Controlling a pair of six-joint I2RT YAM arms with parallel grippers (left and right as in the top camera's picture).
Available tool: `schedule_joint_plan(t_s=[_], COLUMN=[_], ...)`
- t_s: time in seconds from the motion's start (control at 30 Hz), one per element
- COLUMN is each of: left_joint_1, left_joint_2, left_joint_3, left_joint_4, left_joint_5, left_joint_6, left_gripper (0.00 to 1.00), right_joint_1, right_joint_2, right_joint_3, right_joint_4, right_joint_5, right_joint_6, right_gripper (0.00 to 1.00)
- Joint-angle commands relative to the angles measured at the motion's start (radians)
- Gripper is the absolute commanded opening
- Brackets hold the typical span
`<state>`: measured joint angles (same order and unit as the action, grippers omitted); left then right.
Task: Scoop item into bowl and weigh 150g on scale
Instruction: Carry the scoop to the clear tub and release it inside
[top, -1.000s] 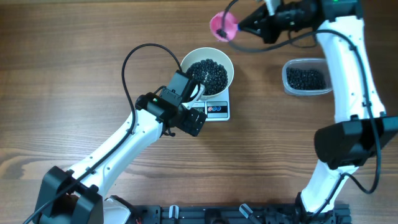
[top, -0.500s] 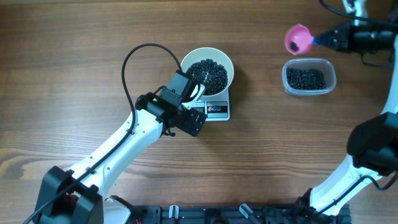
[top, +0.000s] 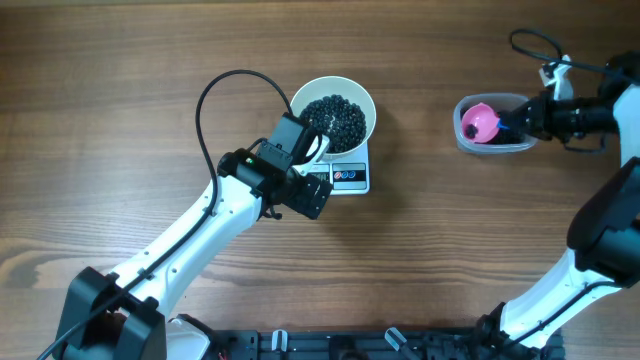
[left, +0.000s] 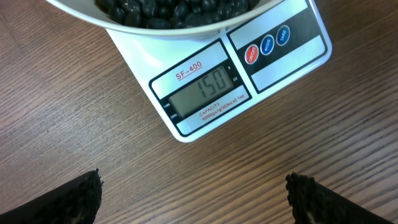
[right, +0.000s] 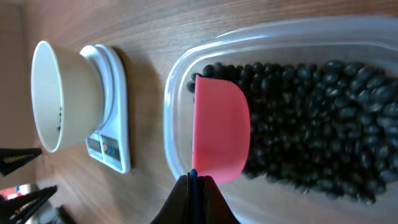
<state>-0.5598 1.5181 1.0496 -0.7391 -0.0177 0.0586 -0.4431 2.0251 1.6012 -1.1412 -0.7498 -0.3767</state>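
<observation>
The bowl (top: 371, 104) stands on the scale (top: 348, 177) near the middle of the desk (top: 120, 90), and it is filled with black beans (top: 336, 120). The display (left: 208, 89) shows 150. The left gripper (left: 196, 193) hovers just in front of the scale, its jaws wide apart and holding nothing. Near the right edge of the desk stands a clear tub (top: 461, 137) with more beans. The right gripper (right: 195, 186) has its jaws clamped on the blue handle of a pink scoop (right: 221, 130). The scoop is inside the tub, over the beans.
</observation>
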Motion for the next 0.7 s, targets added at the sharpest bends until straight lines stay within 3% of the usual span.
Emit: schedule_joint_plan(t_s=[0.0, 0.13, 0.3, 0.33, 0.37, 0.4, 0.5, 0.67], left_joint_1=[0.007, 0.007, 0.007, 0.007, 0.007, 0.007, 0.007, 0.007], left_joint_2=[-0.016, -0.016, -0.016, -0.016, -0.016, -0.017, -0.016, -0.016], left_joint_3=[-0.005, -0.005, -0.005, -0.005, -0.005, -0.005, -0.005, -0.005], left_joint_4=[0.003, 0.003, 0.003, 0.003, 0.003, 0.003, 0.003, 0.003], left_joint_5=[0.005, 0.005, 0.005, 0.005, 0.005, 0.005, 0.005, 0.005], left_joint_6=[0.012, 0.012, 0.012, 0.012, 0.012, 0.012, 0.012, 0.012], left_gripper=[1.0, 1.0, 1.0, 1.0, 1.0, 1.0, 1.0, 1.0], right_joint_1=[0.016, 0.014, 0.001, 0.002, 0.002, 0.002, -0.006, -0.013], right_joint_2=[0.003, 0.002, 0.002, 0.002, 0.002, 0.002, 0.002, 0.002], right_joint_3=[-0.059, -0.059, -0.058, -0.058, -0.058, -0.058, -0.058, -0.058], right_joint_4=[0.066, 0.159, 0.276, 0.291, 0.305, 0.32, 0.397, 0.615], right_joint_5=[0.001, 0.108, 0.097, 0.087, 0.076, 0.077, 0.108, 0.275], right_joint_6=[0.044, 0.121, 0.179, 0.178, 0.178, 0.178, 0.183, 0.371], right_gripper=[0.04, 0.04, 0.04, 0.11, 0.27, 0.3, 0.31, 0.33])
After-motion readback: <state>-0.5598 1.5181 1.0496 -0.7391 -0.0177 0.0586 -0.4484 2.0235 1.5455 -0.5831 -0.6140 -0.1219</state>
